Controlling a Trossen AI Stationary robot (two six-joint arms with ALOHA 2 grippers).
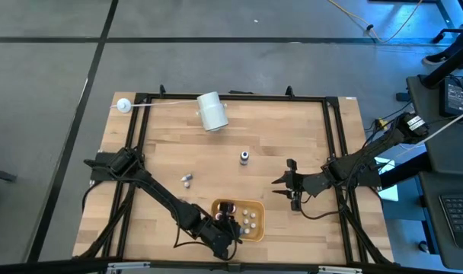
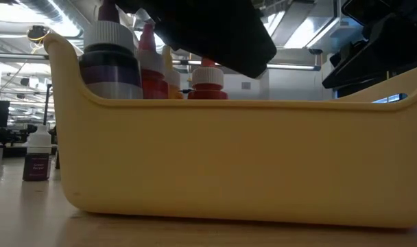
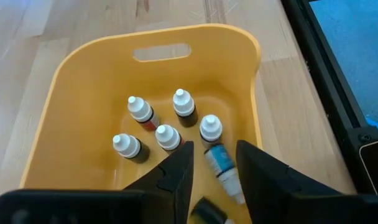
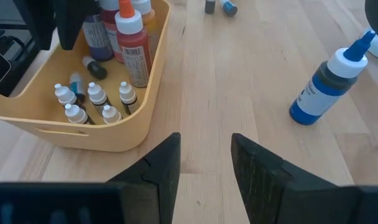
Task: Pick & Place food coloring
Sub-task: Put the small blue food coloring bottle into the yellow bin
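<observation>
Yellow plastic forms the bin (image 1: 250,228) at the near edge of the wooden tabletop (image 1: 277,144); it is the collection point for the food coloring.

Left side: the left pincer (image 3: 214,171) hangs above the bin's left end, fingers parted with a clear gap and nothing between them. Directly below it a small blue-labelled bottle (image 3: 223,165) lies on its side on the bin floor. Five white-capped small bottles (image 3: 167,124) stand upright in a cluster just beyond. Taller bottles (image 4: 130,43) with red and purple contents stand at the bin's other end.

Centre: outside the bin, two small bottles (image 1: 187,180) are together on the tabletop left of centre, one upright and one on its side, and one dark bottle (image 1: 244,157) stands alone mid-table. A white roll (image 1: 212,111) sits at the far edge, apart from the work.

Right side: the right pincer (image 1: 287,185) waits just right of the bin, fingers apart and empty.

Assessment: the step in hand appears to be a release into the bin. To finish it well, the left pincer should open fully and rise straight up, clear of the upright cluster, before travelling to the pair left of centre. Any sideways drift risks toppling the standing bottles.
</observation>
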